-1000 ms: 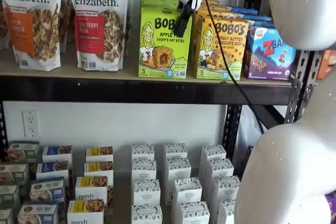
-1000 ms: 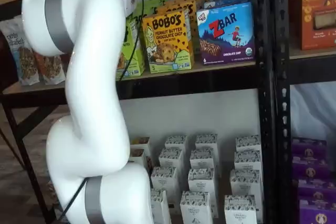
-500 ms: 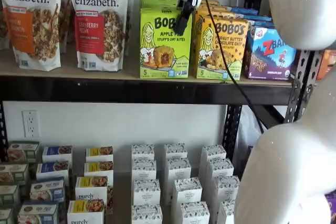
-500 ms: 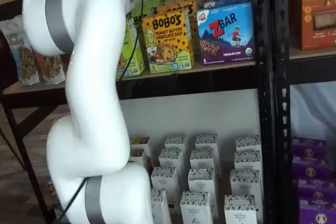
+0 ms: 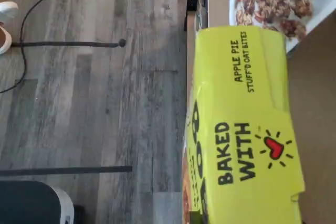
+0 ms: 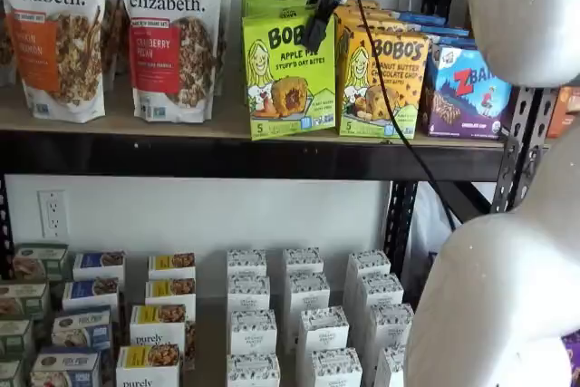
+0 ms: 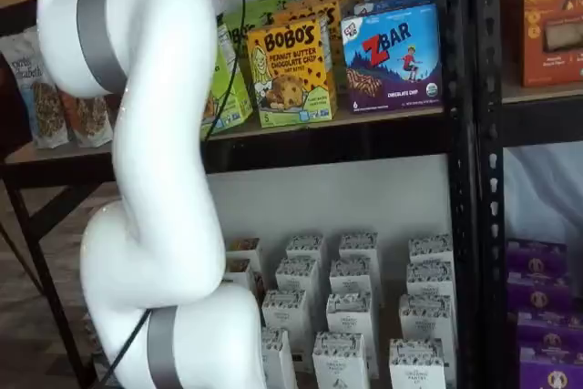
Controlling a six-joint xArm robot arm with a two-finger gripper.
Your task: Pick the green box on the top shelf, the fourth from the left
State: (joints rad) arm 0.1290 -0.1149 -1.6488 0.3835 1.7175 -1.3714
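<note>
The green box (image 6: 288,74), lime-green with "BOBO'S APPLE PIE" on its front, stands tilted at the front edge of the top shelf (image 6: 181,157). My gripper (image 6: 316,35) reaches down from above and is shut on the green box at its top right corner; only one black finger shows against the box front. In the wrist view the box's top face (image 5: 244,129) reads "BAKED WITH" and fills much of the picture. My white arm hides most of the green box (image 7: 233,88) in a shelf view.
Two granola bags (image 6: 172,38) stand left of the green box. A yellow-orange Bobo's box (image 6: 381,83) and a blue ZBar box (image 6: 467,92) stand right of it. A black cable (image 6: 399,133) hangs from the gripper. Small white boxes (image 6: 304,314) fill the lower shelf.
The green box has come forward and slightly up with the gripper, and now leans out of line with the boxes behind it. The other boxes have not moved.
</note>
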